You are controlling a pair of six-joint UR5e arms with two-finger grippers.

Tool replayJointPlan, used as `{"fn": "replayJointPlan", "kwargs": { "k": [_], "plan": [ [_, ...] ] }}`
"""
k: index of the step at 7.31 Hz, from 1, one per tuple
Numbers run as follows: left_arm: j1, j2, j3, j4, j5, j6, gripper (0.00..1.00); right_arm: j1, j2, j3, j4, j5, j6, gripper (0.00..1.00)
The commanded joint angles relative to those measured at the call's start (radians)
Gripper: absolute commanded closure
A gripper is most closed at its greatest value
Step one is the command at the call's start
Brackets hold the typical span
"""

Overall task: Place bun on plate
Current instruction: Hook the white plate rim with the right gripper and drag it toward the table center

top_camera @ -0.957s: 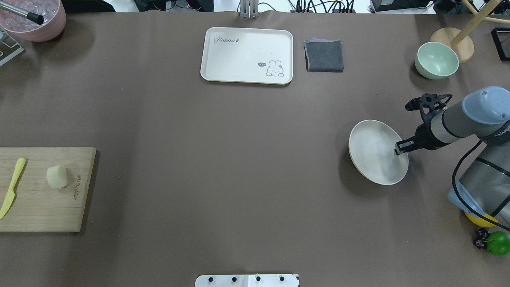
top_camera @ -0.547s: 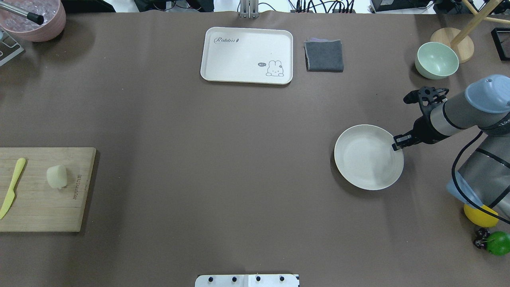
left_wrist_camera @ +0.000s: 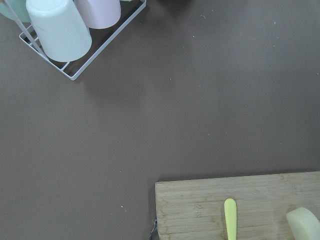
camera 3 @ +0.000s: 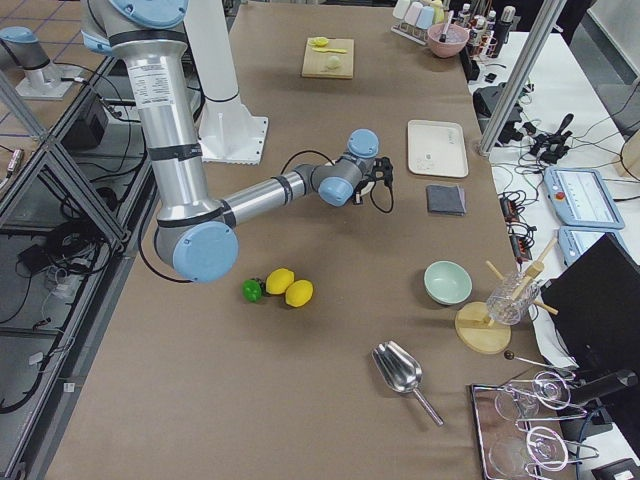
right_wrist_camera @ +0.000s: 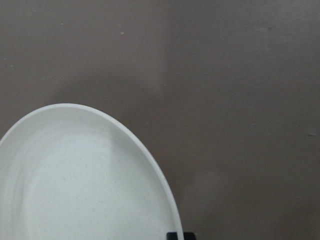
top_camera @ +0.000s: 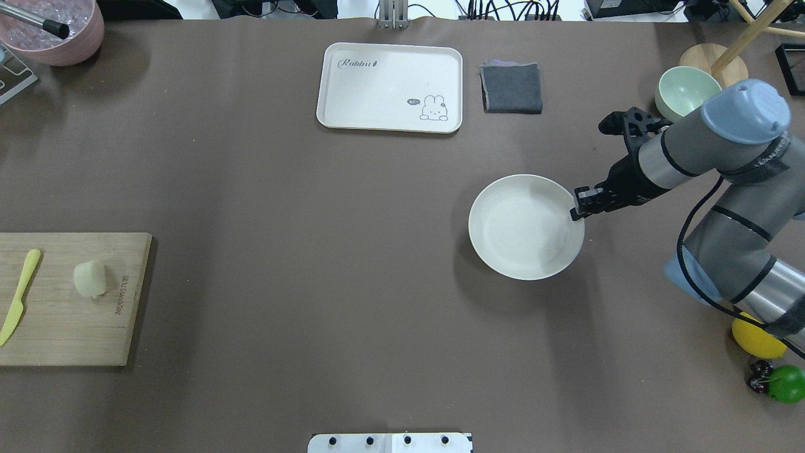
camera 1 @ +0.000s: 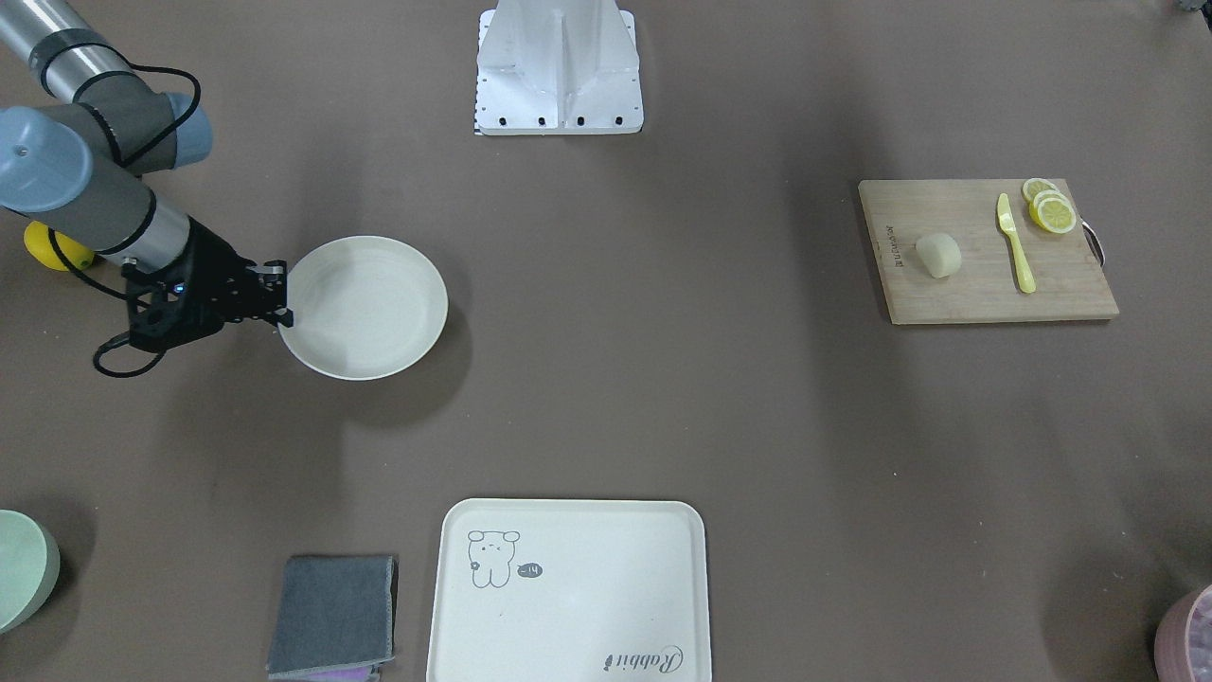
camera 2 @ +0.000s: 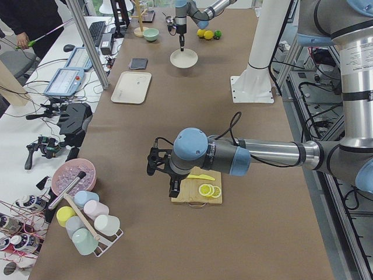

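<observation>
The bun (top_camera: 89,279), a pale rounded lump, lies on the wooden cutting board (top_camera: 69,327) at the table's left, and also shows as the bun (camera 1: 937,256) and the bun (left_wrist_camera: 305,225). The round cream plate (top_camera: 525,226) sits right of the table's middle, held level. My right gripper (top_camera: 575,212) is shut on its right rim; from the front it is the gripper (camera 1: 282,303) at the plate (camera 1: 365,308). The right wrist view shows the plate (right_wrist_camera: 75,175) close up. My left gripper (camera 2: 173,189) hovers near the board; I cannot tell whether it is open or shut.
A yellow knife (top_camera: 19,296) and lemon slices (camera 1: 1049,208) share the board. A cream tray (top_camera: 390,87), grey cloth (top_camera: 511,88) and green bowl (top_camera: 685,94) stand along the far side. Fruit (top_camera: 758,340) lies near the right arm's base. A cup rack (left_wrist_camera: 65,30) stands beyond the board.
My right gripper has carried the plate to the left and a little farther away. The plate went from tilted to level. The bun has not moved.
</observation>
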Motion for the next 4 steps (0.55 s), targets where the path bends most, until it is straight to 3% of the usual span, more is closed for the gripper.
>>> {"fn": "replayJointPlan", "kwargs": {
  "k": [1, 4],
  "plan": [
    [0.098, -0.022, -0.019, -0.037, 0.006, -0.135, 0.02, -0.135, 0.137, -0.033, 0.001, -0.052, 0.161, 1.0],
    [0.355, -0.034, -0.023, -0.297, 0.053, -0.615, 0.02, -0.22, 0.235, -0.097, -0.01, -0.128, 0.231, 1.0]
  ]
}}
